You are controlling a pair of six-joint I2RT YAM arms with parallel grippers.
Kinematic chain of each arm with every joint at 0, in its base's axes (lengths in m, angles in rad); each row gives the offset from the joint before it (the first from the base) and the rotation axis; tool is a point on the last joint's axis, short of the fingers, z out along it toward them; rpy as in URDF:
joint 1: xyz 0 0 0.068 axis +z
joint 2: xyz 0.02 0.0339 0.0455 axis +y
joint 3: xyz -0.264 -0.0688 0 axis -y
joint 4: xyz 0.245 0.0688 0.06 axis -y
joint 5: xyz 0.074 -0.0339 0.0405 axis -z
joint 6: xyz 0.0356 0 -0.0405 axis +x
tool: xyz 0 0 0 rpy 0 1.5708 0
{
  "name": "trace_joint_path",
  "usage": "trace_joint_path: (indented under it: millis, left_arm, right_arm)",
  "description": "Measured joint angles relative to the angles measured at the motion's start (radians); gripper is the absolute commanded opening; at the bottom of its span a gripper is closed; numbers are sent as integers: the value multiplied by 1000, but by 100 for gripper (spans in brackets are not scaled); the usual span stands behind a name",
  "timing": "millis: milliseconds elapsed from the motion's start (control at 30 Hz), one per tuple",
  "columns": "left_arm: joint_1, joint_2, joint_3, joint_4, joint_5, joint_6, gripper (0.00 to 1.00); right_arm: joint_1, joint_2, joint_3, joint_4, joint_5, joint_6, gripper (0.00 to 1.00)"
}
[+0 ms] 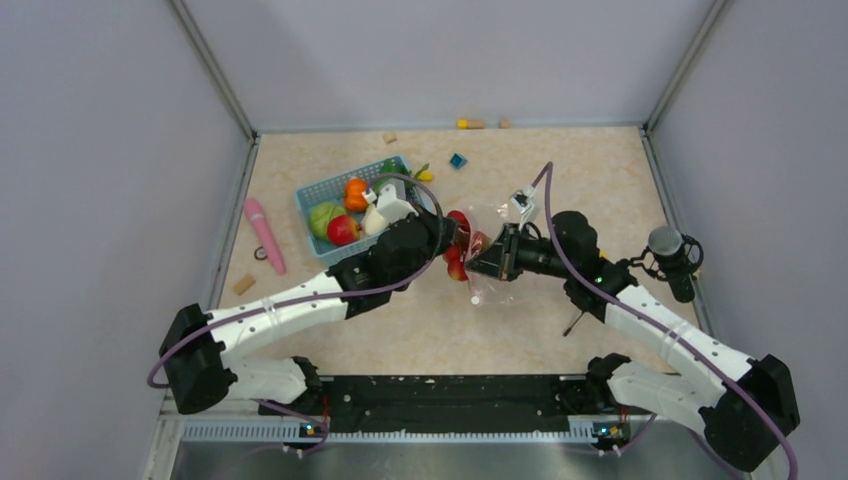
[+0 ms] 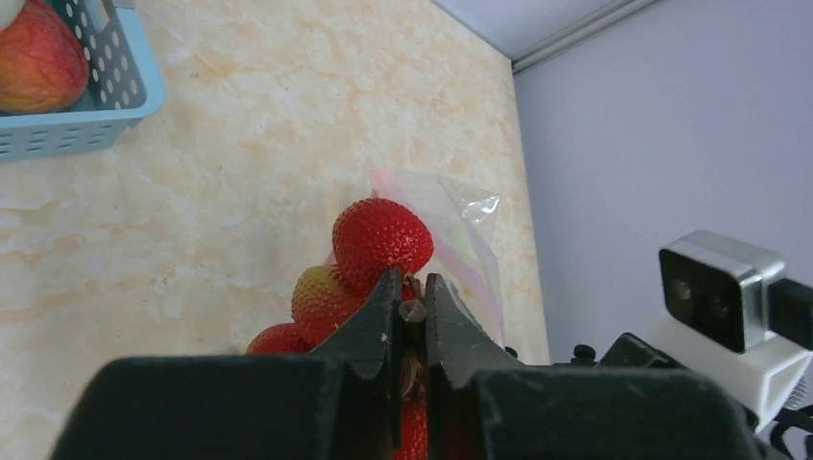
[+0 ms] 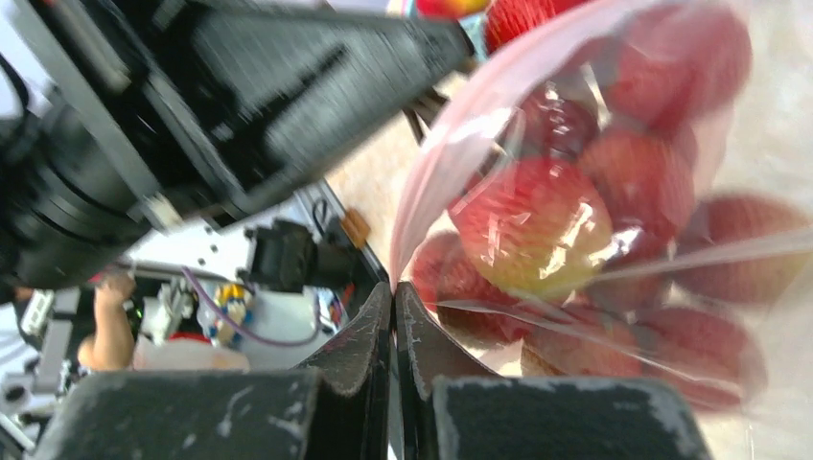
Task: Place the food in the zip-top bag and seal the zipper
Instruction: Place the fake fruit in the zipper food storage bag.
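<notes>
My left gripper (image 1: 447,240) (image 2: 412,287) is shut on the brown stem of a bunch of red-yellow lychees (image 1: 458,245) (image 2: 382,240), held above the table. Just right of it hangs the clear zip-top bag (image 1: 492,290) (image 2: 465,230). My right gripper (image 1: 476,265) (image 3: 393,287) is shut on the bag's pink zipper (image 3: 451,125) edge. In the right wrist view the lychees (image 3: 537,220) show through the plastic; I cannot tell whether they are inside. More food lies in the blue basket (image 1: 310,195): an orange fruit (image 1: 355,193), a green one (image 1: 325,217), a red one (image 1: 343,230) and a white radish (image 1: 375,218).
A pink stick toy (image 1: 265,235) lies left of the basket. A blue block (image 1: 457,160) and a yellow piece (image 1: 425,175) sit behind the bag, with small bits (image 1: 470,124) at the back wall. A black knobbed device (image 1: 672,250) stands at the right edge.
</notes>
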Motion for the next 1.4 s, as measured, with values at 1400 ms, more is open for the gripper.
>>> trace_joint_path:
  millis: [1400]
  left_arm:
    - [3,32,-17,109,260,-67,0]
  right_arm:
    - [109,-123,-266,463,250,-228,0]
